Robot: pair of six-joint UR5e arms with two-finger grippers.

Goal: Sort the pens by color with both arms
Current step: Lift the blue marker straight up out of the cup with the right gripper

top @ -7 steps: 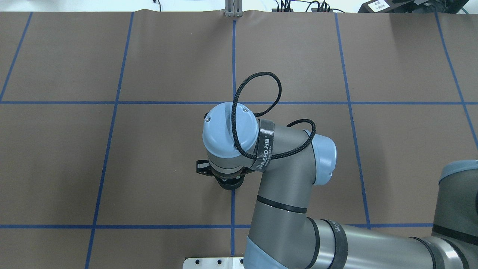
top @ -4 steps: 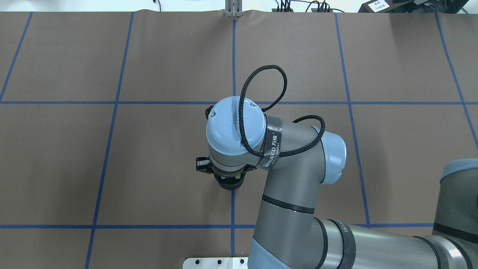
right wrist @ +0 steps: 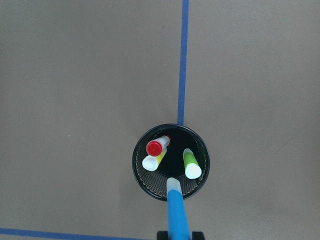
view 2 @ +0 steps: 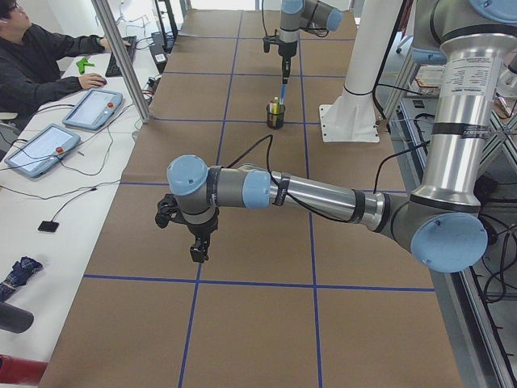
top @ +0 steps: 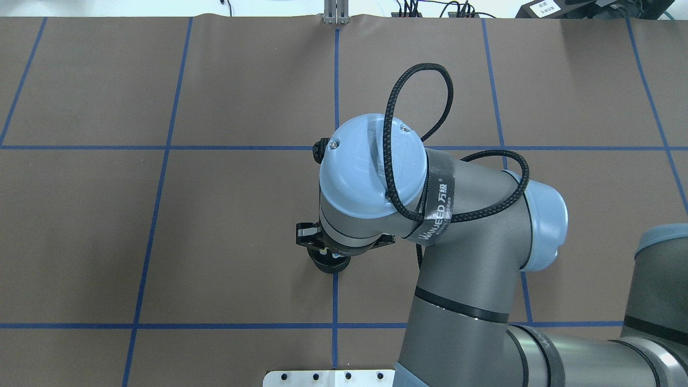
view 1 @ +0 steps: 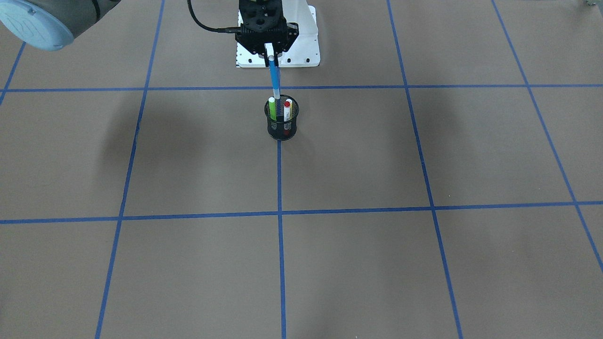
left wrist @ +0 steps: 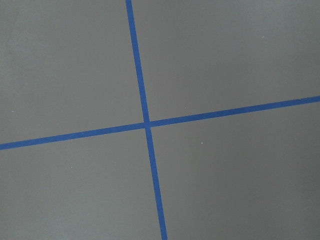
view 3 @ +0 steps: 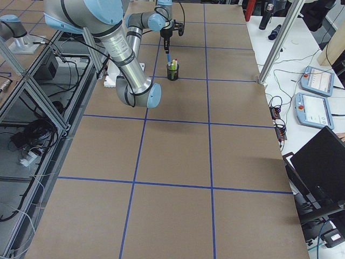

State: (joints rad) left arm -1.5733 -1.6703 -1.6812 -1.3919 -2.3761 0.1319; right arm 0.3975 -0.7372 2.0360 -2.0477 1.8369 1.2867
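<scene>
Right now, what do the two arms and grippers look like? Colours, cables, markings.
Both the right arm and left arm are grey tubes with light blue joint caps and black rings. A black braided cable loops by the right wrist, held by a black strap with white lettering. The right gripper and left gripper are black.

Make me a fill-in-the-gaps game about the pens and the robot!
The slim blue marker pen is gripped by the fingers of the robot's ___ arm. The black mesh cup below holds ___ other pens. The white pen in it has a ___ cap.
Missing words: right, three, red.
</scene>
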